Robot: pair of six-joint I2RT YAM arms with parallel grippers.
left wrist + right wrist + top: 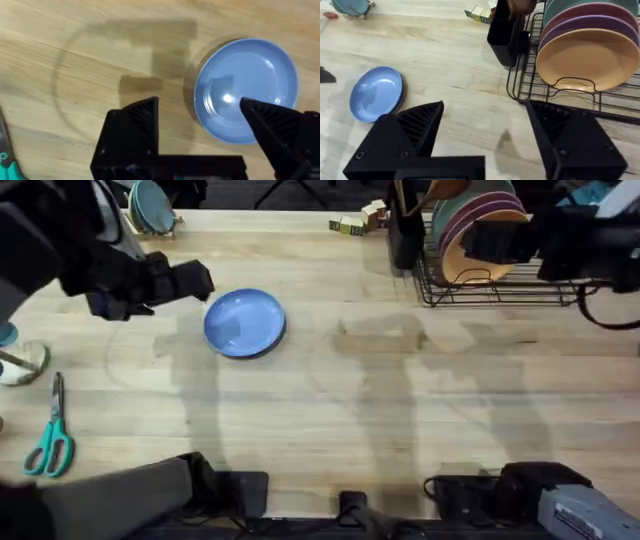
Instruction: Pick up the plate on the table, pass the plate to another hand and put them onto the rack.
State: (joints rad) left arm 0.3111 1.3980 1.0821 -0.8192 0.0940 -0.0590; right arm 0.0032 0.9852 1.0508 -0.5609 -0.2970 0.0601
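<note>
The light-blue plate (pixel 245 323) lies flat on the wooden table (pixel 380 400), left of the middle. My left gripper (pixel 190 280) hovers just left of it, above the table, open; in the left wrist view its fingers (pixel 140 120) stand wide apart with the plate (pixel 245 90) under the one on the plate's side. The black wire rack (pixel 500 285) stands at the far right with orange, purple and teal plates upright in it. My right gripper (pixel 485 120) is open near the rack (pixel 580 95), holding nothing; the blue plate (pixel 376 93) lies far off from it.
Teal-handled scissors (pixel 50 442) lie near the left edge. A small holder with teal plates (pixel 150 208) stands at the back left. Small blocks (pixel 358 220) and a black cup (pixel 405 225) sit beside the rack.
</note>
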